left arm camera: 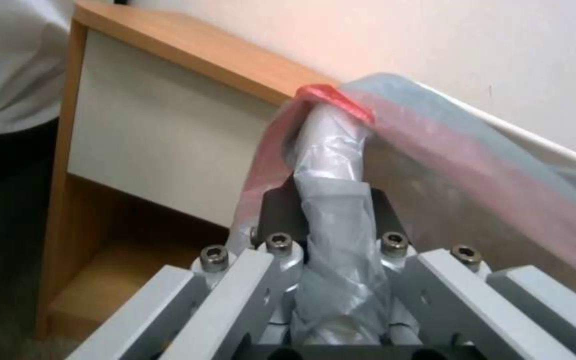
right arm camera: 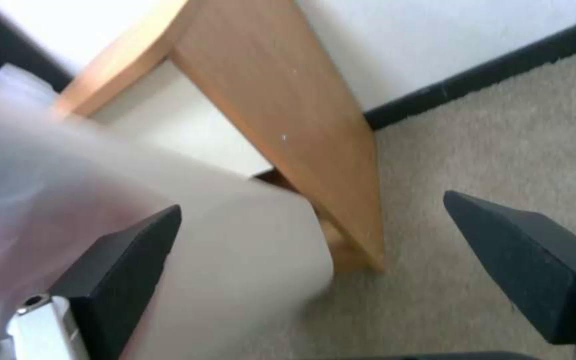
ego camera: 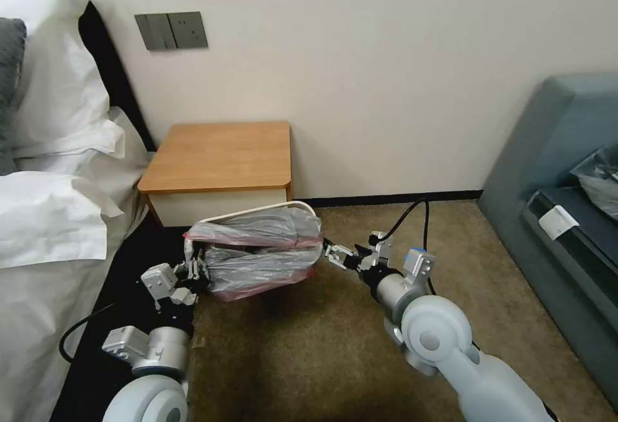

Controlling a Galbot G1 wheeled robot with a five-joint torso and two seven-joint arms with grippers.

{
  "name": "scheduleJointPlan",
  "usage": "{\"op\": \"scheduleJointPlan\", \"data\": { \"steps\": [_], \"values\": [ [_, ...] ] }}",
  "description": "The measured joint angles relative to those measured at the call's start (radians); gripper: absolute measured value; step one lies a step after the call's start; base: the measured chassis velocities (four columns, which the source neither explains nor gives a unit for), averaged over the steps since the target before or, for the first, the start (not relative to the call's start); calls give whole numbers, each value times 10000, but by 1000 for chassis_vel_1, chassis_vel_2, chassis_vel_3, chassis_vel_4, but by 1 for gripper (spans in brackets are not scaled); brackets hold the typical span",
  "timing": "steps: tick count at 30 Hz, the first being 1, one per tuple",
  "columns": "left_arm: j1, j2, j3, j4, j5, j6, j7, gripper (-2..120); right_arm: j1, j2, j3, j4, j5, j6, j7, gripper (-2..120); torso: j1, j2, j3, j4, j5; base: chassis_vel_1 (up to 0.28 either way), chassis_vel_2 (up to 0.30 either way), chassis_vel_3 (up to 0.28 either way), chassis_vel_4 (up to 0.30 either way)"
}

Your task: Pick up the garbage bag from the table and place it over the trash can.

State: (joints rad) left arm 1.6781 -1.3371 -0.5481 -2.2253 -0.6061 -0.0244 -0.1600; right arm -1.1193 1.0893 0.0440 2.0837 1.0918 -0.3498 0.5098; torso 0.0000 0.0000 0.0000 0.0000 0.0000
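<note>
Translucent grey film with a pink rim, the garbage bag [ego camera: 261, 251] is stretched across the mouth of the trash can [ego camera: 293, 206], which sits on the carpet just in front of the nightstand [ego camera: 219, 155]. In the head view the left end effector [ego camera: 196, 270] is at the can's bed-side end and the right end effector [ego camera: 335, 254] at the opposite end.

From the left wrist, the left end effector [left arm camera: 335, 280] is clamped on a twisted rope of bag film [left arm camera: 331, 210], the pink rim [left arm camera: 331, 97] hooked over the can's corner.

From the right wrist, the right end effector [right arm camera: 311, 260] stands wide, holding nothing, beside the can's wall [right arm camera: 248, 250].

Such film looks weightless, limp and slippery, likely to tear if dragged; the pink hem seems the soundest hold.
</note>
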Motion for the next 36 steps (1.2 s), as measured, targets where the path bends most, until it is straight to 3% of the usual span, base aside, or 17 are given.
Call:
{"op": "scheduleJointPlan", "data": {
  "steps": [10, 18, 21, 26, 28, 32, 36],
  "values": [
    [23, -7, 57, 64, 69, 3, 41, 7, 135, -171, 258, -8, -91, 56, -138, 100, 0, 0, 0, 1, 2, 0, 0, 0, 0],
    [-47, 28, 16, 157, 91, 61, -312, 7, -542, -1156, 755, 1485, -1393, 29, -1135, 100, 0, 0, 0, -2, 0, 0, 0, 0, 0],
    [-64, 46, 43, 188, 206, 77, -350, 7, -528, -1855, 515, 2290, -2562, -240, -2118, 100, -1, 0, 0, -1, 0, 0, 0, 0, 0],
    [-91, 60, 94, 188, 339, 100, -359, 7, -273, -2463, -47, 2498, -4195, -871, -3437, 100, 0, 0, -1, -1, 0, 0, 0, 0, 0],
    [-104, 81, 110, 155, 444, 115, -358, 7, 56, -2783, -592, 2176, -6067, -1070, -4246, 100, 0, 0, 0, 0, 0, 0, 0, 0, 0],
    [-110, 98, 113, 97, 494, 121, -355, 7, 437, -2880, -1232, 1784, -7860, -1290, -4469, 100, 0, 0, 0, 0, 1, 0, 0, 0, 0],
    [-102, 69, 115, 76, 539, 122, -343, 7, 655, -2724, -1616, 1529, -8414, -1401, -4199, 100, 0, 0, 0, 0, 1, 0, 0, 0, 0]
  ]
}}
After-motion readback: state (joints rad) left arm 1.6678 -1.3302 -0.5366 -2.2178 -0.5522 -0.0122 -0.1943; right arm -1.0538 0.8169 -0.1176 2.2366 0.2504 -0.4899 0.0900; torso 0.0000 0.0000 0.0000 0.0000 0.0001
